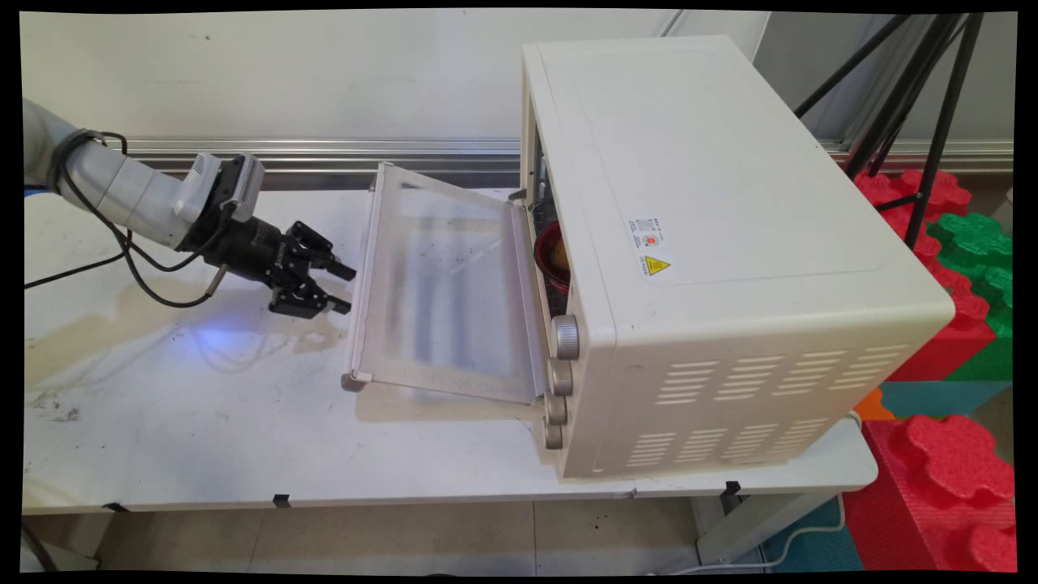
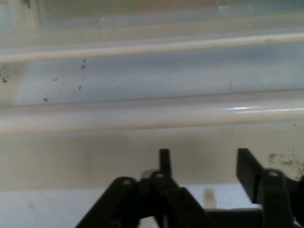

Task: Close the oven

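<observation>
Main view: the pincer [image 1: 339, 287] sits left of centre with its jaws spread wide and empty, just beside the handle bar [image 1: 362, 276] of the toaster oven [image 1: 730, 268] door [image 1: 446, 292], which hangs open over the counter [image 1: 203, 422]. A red bowl [image 1: 551, 255] is inside the oven. Hand view: the bar [image 2: 152, 116] runs across mid-frame, looks rigid and smooth, probably best gripped mid-length.

Your arm [image 1: 122, 191] is white and rounded, with a grey-white box at the wrist. Black cables [image 1: 122, 259] loop beneath it. Your gripper [image 1: 345, 288] is black, with hinged linkage and small white lettering.
</observation>
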### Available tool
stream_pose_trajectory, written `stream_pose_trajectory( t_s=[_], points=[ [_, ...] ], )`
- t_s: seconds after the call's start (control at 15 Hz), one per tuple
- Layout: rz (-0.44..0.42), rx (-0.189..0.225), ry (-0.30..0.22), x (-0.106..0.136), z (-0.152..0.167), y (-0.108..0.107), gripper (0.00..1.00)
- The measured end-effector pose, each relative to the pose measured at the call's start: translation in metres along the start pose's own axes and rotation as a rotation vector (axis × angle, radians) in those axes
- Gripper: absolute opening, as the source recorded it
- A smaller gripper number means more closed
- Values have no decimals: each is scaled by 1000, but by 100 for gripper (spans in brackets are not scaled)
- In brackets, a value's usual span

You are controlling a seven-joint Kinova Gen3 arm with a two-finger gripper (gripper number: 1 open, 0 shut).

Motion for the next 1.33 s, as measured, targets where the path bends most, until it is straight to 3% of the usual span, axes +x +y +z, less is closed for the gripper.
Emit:
stream_pose_trajectory(
  t_s=[0.67, 1.33],
  points=[
    [-11, -3, 24, 1, 7, -2, 0],
    [-7, 8, 123, 14, 3, -3, 0]
  ],
)
